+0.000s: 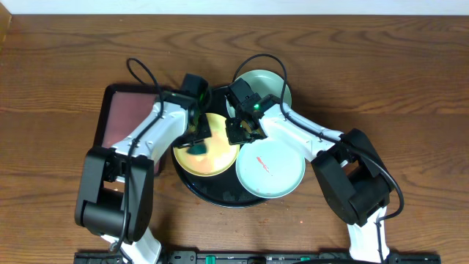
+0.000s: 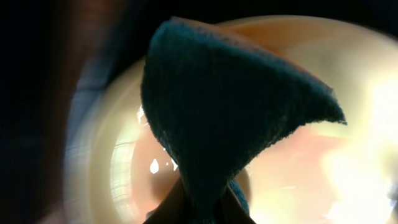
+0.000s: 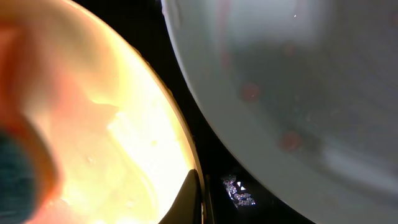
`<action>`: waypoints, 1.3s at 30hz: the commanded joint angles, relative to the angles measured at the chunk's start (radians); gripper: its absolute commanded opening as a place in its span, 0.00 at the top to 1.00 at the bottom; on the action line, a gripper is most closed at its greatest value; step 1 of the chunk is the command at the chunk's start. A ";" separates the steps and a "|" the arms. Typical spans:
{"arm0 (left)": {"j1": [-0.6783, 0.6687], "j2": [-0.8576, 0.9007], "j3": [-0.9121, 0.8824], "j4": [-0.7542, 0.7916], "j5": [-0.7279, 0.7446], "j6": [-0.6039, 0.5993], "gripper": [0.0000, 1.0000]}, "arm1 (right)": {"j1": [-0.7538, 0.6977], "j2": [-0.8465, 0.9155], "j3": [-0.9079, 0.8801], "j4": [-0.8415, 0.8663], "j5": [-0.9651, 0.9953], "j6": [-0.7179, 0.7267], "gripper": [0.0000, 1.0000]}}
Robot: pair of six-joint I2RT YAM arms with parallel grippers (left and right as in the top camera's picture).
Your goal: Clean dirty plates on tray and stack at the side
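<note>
Cloth (image 2: 217, 106) is sitting clamped in the left gripper (image 1: 198, 138), on the yellow plate (image 1: 214, 155) on the tray (image 1: 220, 199). Right gripper (image 1: 242, 130) is by its rim, closed. Hard rubbing may be knocking it into the teal plate (image 1: 270, 169).

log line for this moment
left gripper: shut on cloth over yellow plate | right gripper: by yellow plate rim, shut | front teal plate: red smear

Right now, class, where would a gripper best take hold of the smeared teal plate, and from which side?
Its right rim, from the right. The smeared teal plate lies face up, and that edge juts past the tray, so a finger could likely slip under it. Its left edge sits close to the yellow plate.
</note>
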 commanded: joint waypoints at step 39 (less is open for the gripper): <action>0.288 -0.154 0.231 -0.340 -0.155 0.022 0.92 | 0.138 -0.293 0.043 -0.065 0.719 -0.257 0.99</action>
